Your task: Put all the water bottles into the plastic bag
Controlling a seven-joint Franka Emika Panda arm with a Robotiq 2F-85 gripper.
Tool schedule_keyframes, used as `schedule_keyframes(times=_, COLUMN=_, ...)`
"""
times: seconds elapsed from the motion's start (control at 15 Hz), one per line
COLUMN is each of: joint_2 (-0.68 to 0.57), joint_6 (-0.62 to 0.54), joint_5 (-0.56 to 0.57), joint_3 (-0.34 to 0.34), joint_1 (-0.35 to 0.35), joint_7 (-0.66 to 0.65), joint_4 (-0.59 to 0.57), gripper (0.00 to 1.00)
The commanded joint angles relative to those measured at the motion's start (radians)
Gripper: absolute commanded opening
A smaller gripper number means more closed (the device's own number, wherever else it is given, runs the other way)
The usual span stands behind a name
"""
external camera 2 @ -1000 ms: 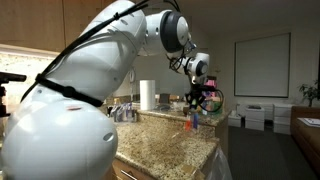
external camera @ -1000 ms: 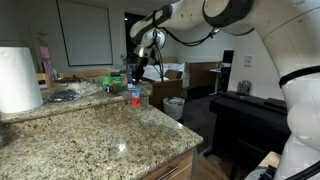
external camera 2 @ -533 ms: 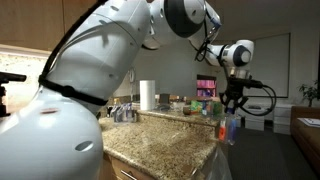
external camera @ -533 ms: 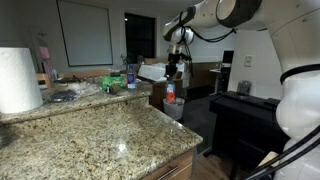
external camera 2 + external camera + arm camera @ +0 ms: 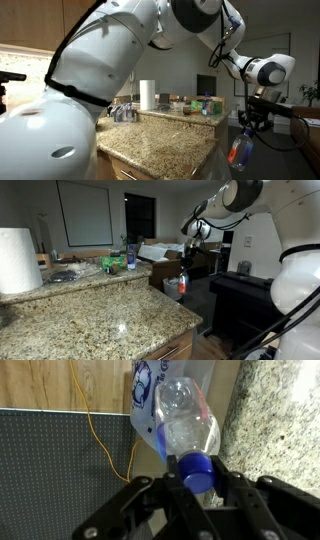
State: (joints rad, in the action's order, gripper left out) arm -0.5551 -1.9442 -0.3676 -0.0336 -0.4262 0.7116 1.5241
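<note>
The water bottle, clear with a blue cap and a red-orange label, hangs in the air past the end of the counter, off the granite and above the floor. The end effector is clenched on its cap end, and in the wrist view the fingers pinch just at the blue cap. A pale plastic bag sits low beside the counter end, close to the bottle, though I cannot tell whether the bottle is directly over the bag's mouth.

The bottle's long axis runs nearly vertical, cap up and base down. In an exterior view the water bottle leans a little, with its base swung toward the counter side.

The main risks:
- **Weak grip:** it covers only the narrow cap, so the heavy body could swing or slip out.
- **Missed drop:** a release made off-centre would probably send the bottle onto the floor.
- **Limp bag:** it may fold shut or tip when struck on its rim.

More bottles stand at the far end of the counter.
</note>
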Motion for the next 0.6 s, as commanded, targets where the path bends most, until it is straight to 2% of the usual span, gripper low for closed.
schedule_keyframes(times=0.0, joint_2=0.010, joint_6=-0.158, joint_5=-0.096, joint_3=0.024, joint_1=0.003, joint_7=0.030, joint_4=0.108, gripper=0.12)
schedule_keyframes(times=0.2, joint_2=-0.009, joint_6=-0.274, joint_5=-0.120, joint_3=0.059, joint_1=0.024, joint_7=0.040, joint_4=0.160, gripper=0.12)
schedule_keyframes(times=0.53, joint_2=-0.026, joint_6=-0.346, joint_5=-0.107, joint_3=0.111, joint_1=0.054, joint_7=0.037, joint_4=0.234, gripper=0.12)
